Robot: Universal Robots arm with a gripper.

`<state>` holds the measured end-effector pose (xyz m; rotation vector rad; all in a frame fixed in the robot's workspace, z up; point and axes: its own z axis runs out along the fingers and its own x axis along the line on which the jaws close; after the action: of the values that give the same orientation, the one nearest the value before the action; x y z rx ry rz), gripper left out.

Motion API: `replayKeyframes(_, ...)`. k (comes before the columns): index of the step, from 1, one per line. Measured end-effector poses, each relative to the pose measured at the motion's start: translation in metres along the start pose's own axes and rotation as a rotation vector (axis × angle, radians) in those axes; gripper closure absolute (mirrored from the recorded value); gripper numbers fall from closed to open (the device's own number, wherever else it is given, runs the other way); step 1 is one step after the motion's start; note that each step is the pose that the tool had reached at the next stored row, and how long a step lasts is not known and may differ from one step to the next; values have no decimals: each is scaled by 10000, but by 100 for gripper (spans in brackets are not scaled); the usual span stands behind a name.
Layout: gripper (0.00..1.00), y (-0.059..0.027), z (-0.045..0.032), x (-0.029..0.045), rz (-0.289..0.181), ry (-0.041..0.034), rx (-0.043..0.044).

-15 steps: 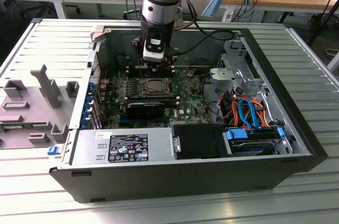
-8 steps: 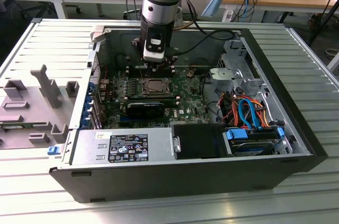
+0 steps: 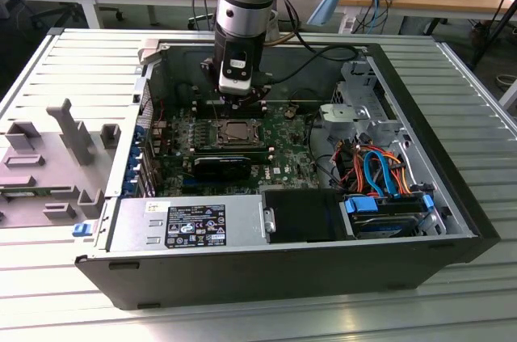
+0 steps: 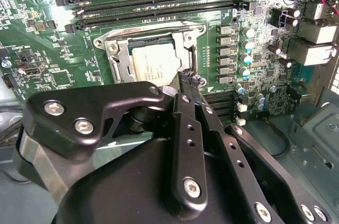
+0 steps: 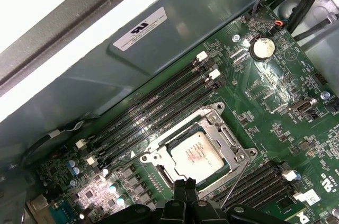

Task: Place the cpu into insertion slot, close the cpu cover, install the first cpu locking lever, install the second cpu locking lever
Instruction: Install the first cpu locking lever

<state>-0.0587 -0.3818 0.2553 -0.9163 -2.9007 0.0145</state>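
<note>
First wrist view: cpu (image 5: 197, 155) seated in insertion slot (image 5: 150, 157), cpu cover (image 5: 225, 138) down around it. Locking lever (image 5: 234, 186) loose at slot's edge, apparently unlatched. Gripper (image 5: 185, 186) pinched together beside cover's edge.

The cpu (image 4: 156, 65) is a small flat square chip with a silvery-grey metal top. It lies level inside the insertion slot (image 4: 142, 40), a dark square socket on the green board, just beside the long memory slots. The cpu cover (image 4: 113, 57), a thin shiny plate, seems to lie flat on the slot, and the chip shows through its window. In the first wrist view a thin wire lever (image 5: 235, 180) stands slanted away from one socket corner
</note>
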Motion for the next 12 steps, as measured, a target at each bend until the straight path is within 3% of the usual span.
replayKeyframes(12, 89, 0, 0, 0, -77, -3, 7)
